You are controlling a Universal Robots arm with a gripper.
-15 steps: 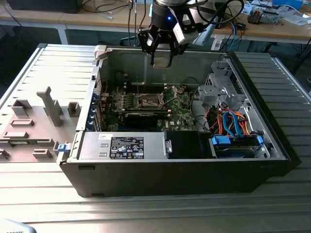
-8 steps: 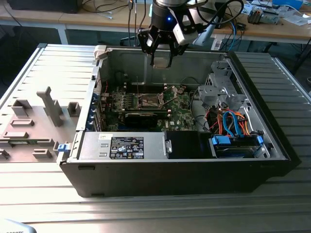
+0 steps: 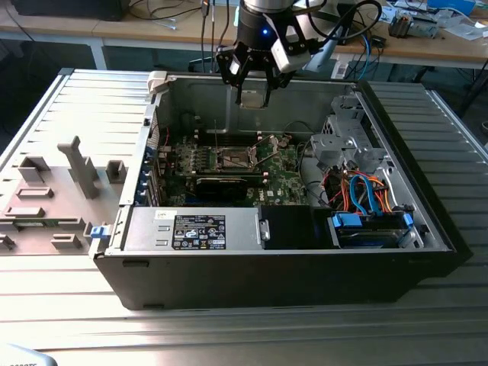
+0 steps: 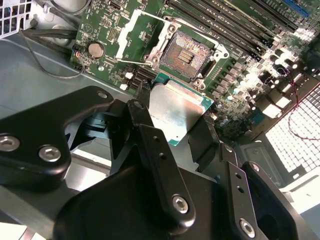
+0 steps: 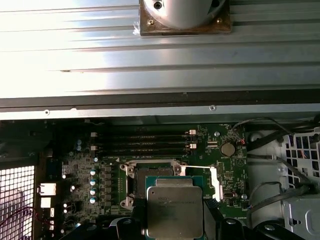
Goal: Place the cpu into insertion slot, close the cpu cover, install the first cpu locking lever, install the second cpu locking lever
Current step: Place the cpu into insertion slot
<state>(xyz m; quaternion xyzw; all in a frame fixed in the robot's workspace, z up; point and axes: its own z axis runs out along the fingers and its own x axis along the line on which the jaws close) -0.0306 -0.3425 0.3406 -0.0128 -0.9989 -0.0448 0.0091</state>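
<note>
My gripper (image 3: 252, 93) hangs over the back of the open computer case, shut on the cpu (image 3: 252, 99), a flat silvery square chip. In both wrist views the cpu (image 4: 175, 107) (image 5: 175, 210) sits between the black fingers (image 4: 145, 115), well above the green motherboard (image 4: 240, 75). The insertion slot (image 4: 187, 52) (image 3: 232, 158) lies bare below, a dark square recess with a metal rim. The cpu cover (image 4: 137, 37) is swung open beside it, and in the first wrist view the cover (image 5: 214, 181) shows edge-on. In that view the chip hides part of the slot (image 5: 155, 169).
The case's metal walls (image 3: 305, 95) ring the board. A silvery power supply (image 3: 229, 229) sits at the front, with a drive bay and blue and orange cables (image 3: 358, 191) at the exterior view's right. Long memory slots (image 5: 145, 142) run beside the socket. A grey fixture (image 3: 76, 168) stands outside, at the left.
</note>
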